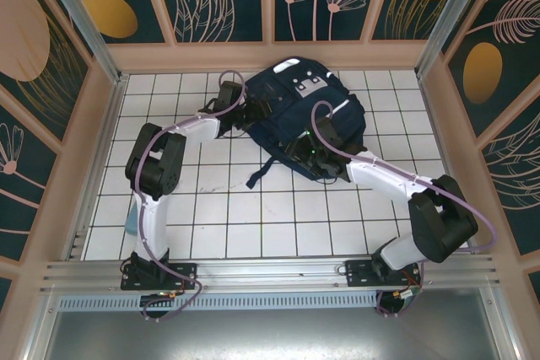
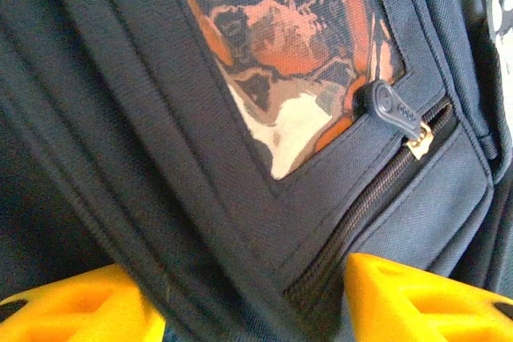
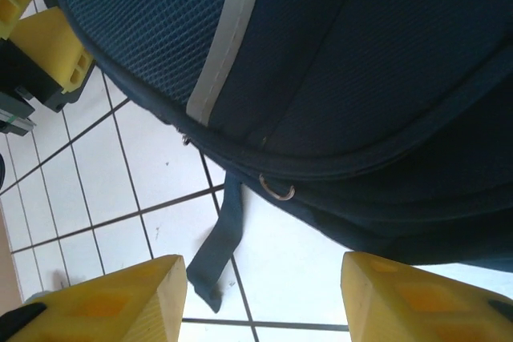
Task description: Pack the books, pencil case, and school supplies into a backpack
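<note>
The dark navy backpack [image 1: 308, 111] lies on the white tiled table at the back middle. At its left side my left gripper [image 1: 253, 115] is pressed in. In the left wrist view a thick fold of the backpack [image 2: 120, 118] with a zipper fills the space inside my left gripper [image 2: 252, 278], touching both yellow fingers. A zipper pull [image 2: 393, 110] sits beyond them. My right gripper [image 1: 319, 162] is at the near edge of the backpack [image 3: 361, 54]. The right gripper [image 3: 260, 278] stands open over bare tile, just short of the seam. A light blue item lies on the tiles at the left, partly hidden by my left arm.
A loose navy strap [image 3: 216, 254] trails from the backpack onto the tiles, also seen from above as the strap [image 1: 261, 176]. A small metal ring [image 3: 278, 190] hangs at the seam. Wooden walls [image 1: 101, 124] fence the table; open tiles [image 1: 270, 225] lie toward the near rail.
</note>
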You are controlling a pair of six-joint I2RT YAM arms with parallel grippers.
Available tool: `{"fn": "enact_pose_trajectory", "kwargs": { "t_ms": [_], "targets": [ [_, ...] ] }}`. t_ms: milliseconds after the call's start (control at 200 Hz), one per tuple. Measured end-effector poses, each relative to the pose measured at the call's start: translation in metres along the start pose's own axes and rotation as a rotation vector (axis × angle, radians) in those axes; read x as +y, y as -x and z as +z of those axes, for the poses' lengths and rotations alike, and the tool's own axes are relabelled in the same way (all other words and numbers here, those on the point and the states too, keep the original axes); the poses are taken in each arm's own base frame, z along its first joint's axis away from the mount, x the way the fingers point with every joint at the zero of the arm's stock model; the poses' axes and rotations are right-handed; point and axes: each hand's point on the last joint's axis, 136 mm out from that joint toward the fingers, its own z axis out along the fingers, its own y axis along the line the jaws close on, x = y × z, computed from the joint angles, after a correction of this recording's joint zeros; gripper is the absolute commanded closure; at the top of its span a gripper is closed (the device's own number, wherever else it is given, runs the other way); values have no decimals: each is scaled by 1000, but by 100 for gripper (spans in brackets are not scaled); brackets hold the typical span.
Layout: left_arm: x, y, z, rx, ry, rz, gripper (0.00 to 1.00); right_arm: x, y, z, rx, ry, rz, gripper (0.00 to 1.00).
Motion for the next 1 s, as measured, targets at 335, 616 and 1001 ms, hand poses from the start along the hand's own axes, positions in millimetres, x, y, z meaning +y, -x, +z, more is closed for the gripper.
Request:
{"fn": "enact_pose_trajectory", "kwargs": {
  "t_ms": [335,616,1001],
  "targets": [
    [-1,4,2,-12,-47,-87,96,-25,10,13,-66,-116,-15,46],
    [0,-5,-59,-102,-31,-70,100,-42,15,29,-51,-178,-128,46],
    [24,-8,-102,-177,24,-88,100,-15,32,35,-50,-156,-289,46]
  ]
}}
